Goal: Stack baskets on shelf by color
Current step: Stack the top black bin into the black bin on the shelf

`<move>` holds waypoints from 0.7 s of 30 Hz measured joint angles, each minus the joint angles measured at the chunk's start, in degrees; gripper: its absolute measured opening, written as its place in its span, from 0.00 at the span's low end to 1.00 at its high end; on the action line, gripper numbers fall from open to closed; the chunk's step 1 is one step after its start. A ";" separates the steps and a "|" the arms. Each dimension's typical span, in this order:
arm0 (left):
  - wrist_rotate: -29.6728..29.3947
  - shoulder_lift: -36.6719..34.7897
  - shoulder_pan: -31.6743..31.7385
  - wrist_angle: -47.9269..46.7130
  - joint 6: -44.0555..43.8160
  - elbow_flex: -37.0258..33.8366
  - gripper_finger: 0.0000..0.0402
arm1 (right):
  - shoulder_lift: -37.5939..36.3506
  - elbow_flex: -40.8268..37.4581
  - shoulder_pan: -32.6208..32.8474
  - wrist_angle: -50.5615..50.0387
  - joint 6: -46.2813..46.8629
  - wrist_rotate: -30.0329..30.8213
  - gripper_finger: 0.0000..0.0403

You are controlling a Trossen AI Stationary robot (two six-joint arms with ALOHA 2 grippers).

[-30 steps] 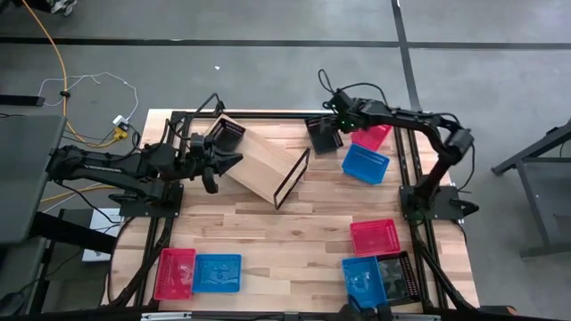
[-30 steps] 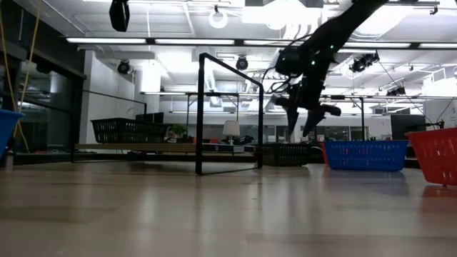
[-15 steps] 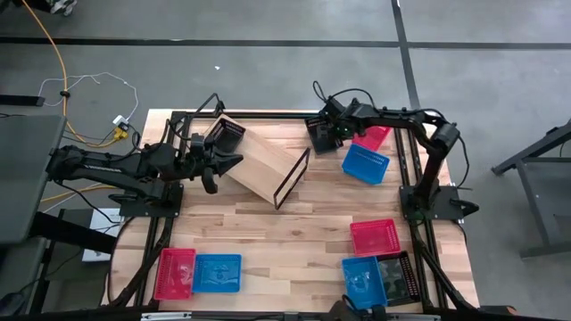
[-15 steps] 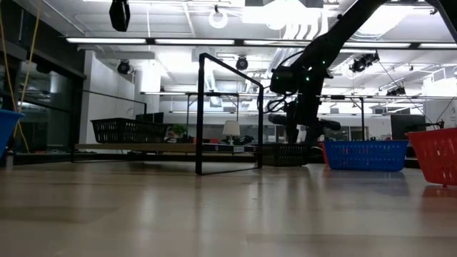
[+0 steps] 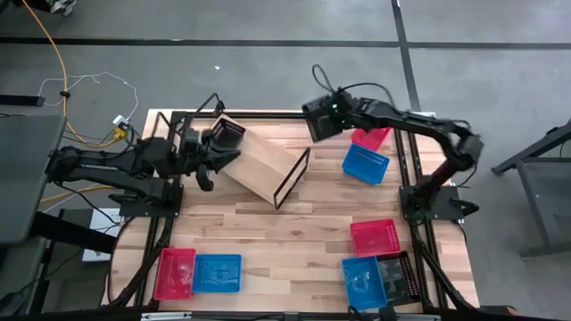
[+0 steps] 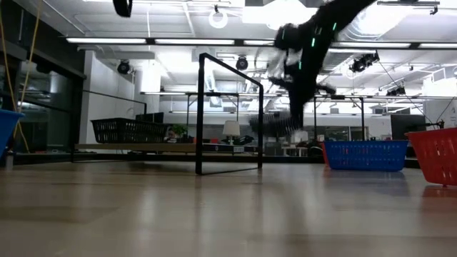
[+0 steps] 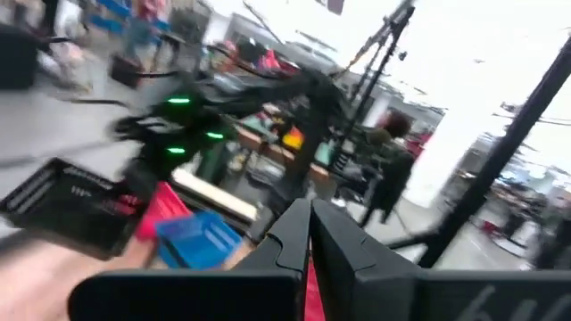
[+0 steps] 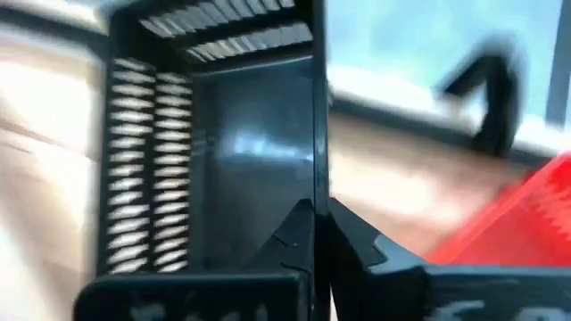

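Observation:
The light-wood shelf (image 5: 263,165) lies askew on the table's far left, its black frame end (image 5: 293,178) toward the middle. One black basket (image 5: 228,134) rests by its bottom on the shelf's left end. My right gripper (image 5: 333,113) is shut on a second black basket (image 5: 318,120), held up over the table's far edge. My left gripper (image 5: 223,158) is shut beside the shelf's left end, with nothing seen between its fingers (image 7: 308,234). My right gripper pinches one side wall of the black basket at its rim (image 8: 318,183), one finger inside the basket and one outside. The fingers slant down from the table's right. The basket hangs tilted below them, lifted clear of the table (image 6: 275,127).
A red basket (image 5: 370,136) and a blue basket (image 5: 366,163) lie at the far right. Red (image 5: 375,236), blue (image 5: 361,276) and black (image 5: 398,276) baskets sit near right. Another red basket (image 5: 174,272) and blue basket (image 5: 217,272) sit near left.
My right gripper dropped onto the black basket at the far edge, shut on its wall, then rose with it; the basket has left the table and tipped. My left gripper has risen a little.

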 joint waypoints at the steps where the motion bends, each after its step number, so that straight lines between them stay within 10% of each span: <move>1: -0.87 0.17 0.80 -1.91 0.95 1.73 0.03 | -2.00 1.17 0.59 -0.97 -0.52 0.69 0.01; 9: -4.22 9.84 7.88 -20.86 11.56 22.60 0.24 | -11.00 17.40 10.08 -12.63 -3.22 8.87 0.00; 21: -5.30 30.90 9.44 -35.69 13.85 47.22 0.57 | -2.58 36.49 30.77 -23.75 -3.49 27.58 0.00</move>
